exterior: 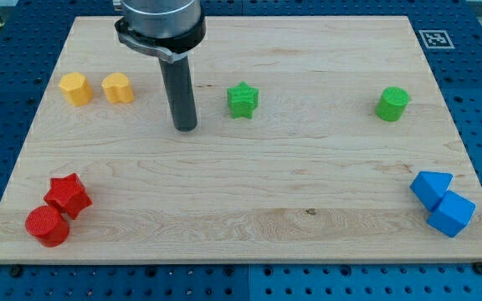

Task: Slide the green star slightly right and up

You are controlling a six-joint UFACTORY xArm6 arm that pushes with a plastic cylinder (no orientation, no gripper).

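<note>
The green star (243, 99) lies on the wooden board (249, 176) a little above the middle. My tip (186, 127) rests on the board to the star's left and slightly below it, about a block's width of gap between them. The dark rod rises from the tip to the arm's mount at the view's top.
A green cylinder (392, 104) sits at the right. Two yellow blocks (75, 88) (118, 87) sit at the upper left. A red star (68, 195) and red cylinder (47, 226) sit at the lower left. Two blue blocks (432, 189) (451, 213) sit at the lower right.
</note>
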